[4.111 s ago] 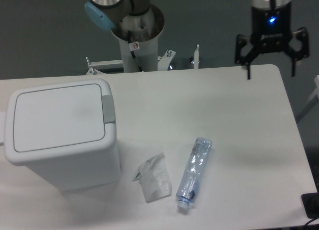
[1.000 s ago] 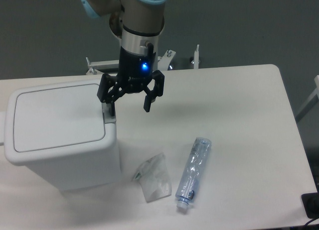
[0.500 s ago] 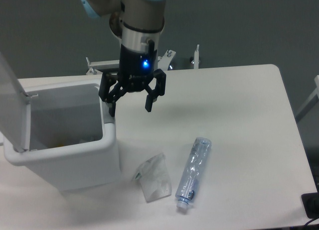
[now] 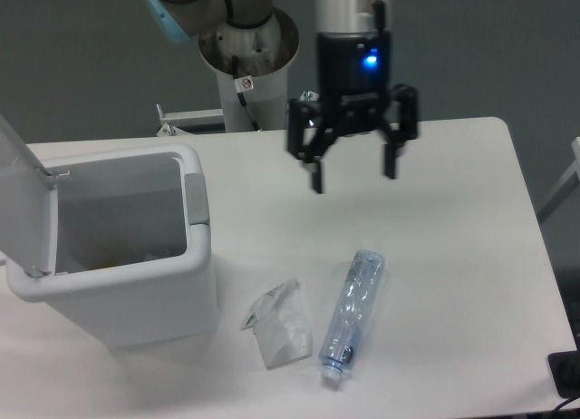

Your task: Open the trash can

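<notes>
The white trash can (image 4: 136, 297) stands at the left of the table. Its lid (image 4: 23, 197) is swung up and stands upright on the left side, so the inside shows. The grey push-button strip (image 4: 196, 199) sits on the right rim. My gripper (image 4: 353, 176) hangs above the middle of the table, well to the right of the can and clear of it. It is open and holds nothing.
A crushed clear plastic bottle (image 4: 353, 315) lies on the table right of the can. A crumpled clear wrapper (image 4: 279, 326) lies beside it, near the can's front right corner. The arm's base column (image 4: 246, 70) stands behind the table (image 4: 453, 283).
The lid has sprung open after my fingertip was at the button strip. My gripper has since moved up and right, away from the can, still open.
</notes>
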Robot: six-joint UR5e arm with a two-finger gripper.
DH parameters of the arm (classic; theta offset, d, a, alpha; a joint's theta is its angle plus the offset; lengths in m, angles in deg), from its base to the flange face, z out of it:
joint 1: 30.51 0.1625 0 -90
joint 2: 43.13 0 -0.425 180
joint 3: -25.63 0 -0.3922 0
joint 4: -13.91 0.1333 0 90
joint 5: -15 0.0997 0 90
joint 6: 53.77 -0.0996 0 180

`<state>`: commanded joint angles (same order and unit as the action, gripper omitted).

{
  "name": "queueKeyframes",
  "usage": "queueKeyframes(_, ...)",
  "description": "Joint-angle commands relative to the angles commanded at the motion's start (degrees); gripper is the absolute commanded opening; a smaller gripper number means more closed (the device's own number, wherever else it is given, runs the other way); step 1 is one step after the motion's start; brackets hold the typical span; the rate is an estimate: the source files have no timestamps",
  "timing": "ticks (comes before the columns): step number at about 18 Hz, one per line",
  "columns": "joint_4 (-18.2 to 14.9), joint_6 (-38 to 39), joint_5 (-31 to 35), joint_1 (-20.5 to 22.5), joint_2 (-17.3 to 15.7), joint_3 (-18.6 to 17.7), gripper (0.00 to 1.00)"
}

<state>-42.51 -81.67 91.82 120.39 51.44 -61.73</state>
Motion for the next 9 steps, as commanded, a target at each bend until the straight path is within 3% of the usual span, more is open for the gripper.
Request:
queueKeyframes(4, 0.4, -11.1, 1.0, 3.3, 2.2, -1.3, 1.0)
queueKeyframes(9, -0.9, -21.9, 6.6, 5.9, 2.2, -3.3, 1.0)
